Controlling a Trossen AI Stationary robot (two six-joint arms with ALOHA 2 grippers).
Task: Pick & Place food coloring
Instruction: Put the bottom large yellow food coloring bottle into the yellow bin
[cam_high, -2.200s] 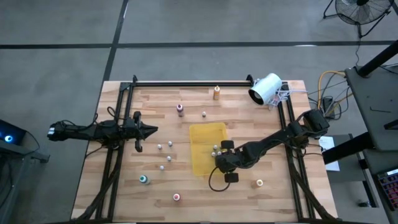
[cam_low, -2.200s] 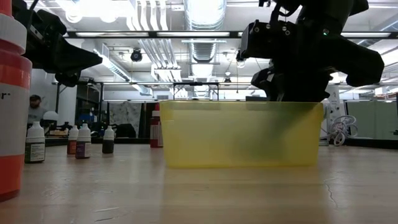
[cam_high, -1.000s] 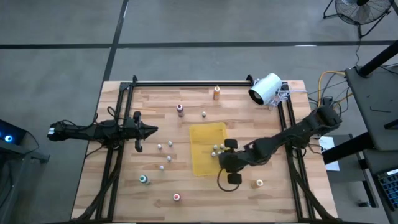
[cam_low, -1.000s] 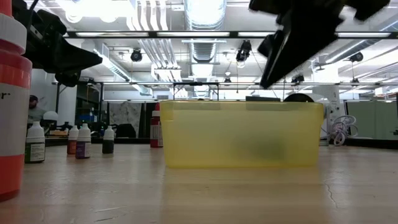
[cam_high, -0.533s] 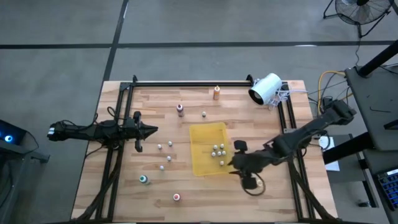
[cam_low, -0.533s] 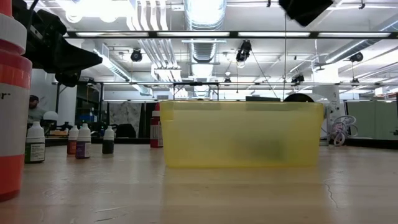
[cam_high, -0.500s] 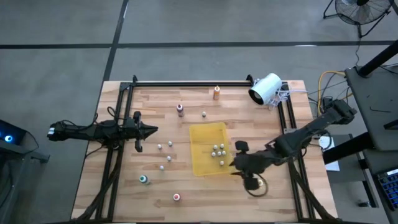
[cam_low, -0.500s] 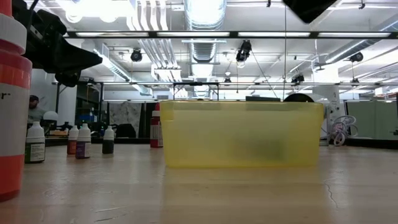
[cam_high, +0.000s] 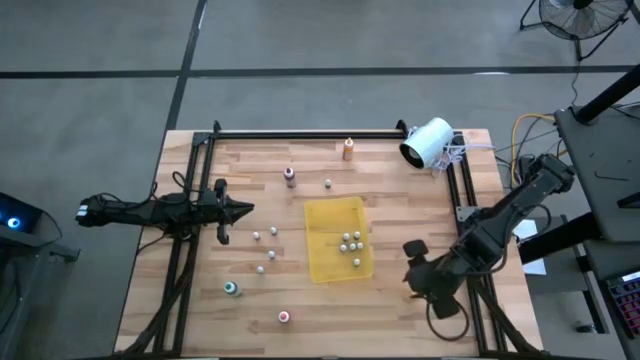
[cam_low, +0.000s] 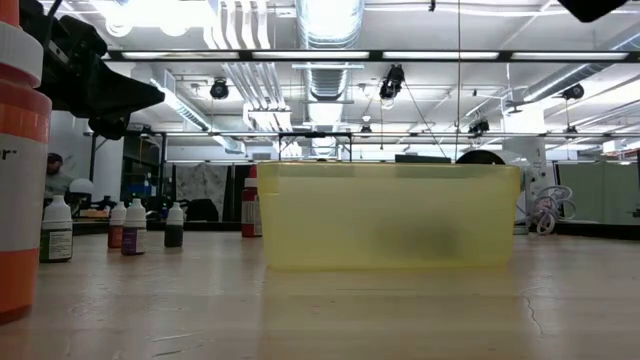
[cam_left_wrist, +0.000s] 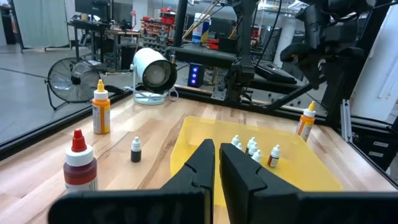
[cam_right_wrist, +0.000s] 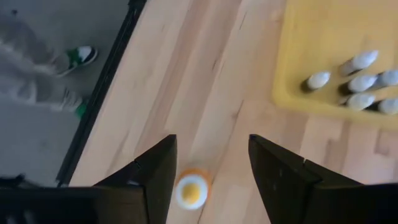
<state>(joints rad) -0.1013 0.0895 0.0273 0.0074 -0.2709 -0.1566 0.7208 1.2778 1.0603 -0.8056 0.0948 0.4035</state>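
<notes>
Wooden slatted table (cam_high: 390, 215), black frame rails along its left, right and far edges. Resting directly on it: yellow tray (cam_high: 322, 262) near centre; white cylinder device (cam_high: 427, 142) at the far right corner; orange-topped bottle (cam_high: 348, 149) at the far edge; maroon-topped bottle (cam_high: 290, 176) and one small bottle (cam_high: 328, 183) nearer the middle. Small whitish bottles (cam_high: 265, 236) stand loose left of the tray. Teal-topped bottle (cam_high: 231, 289) and pink-topped bottle (cam_high: 284, 317) near the front edge. One yellow-orange-topped bottle (cam_right_wrist: 190, 191) stands right of the tray.
</notes>
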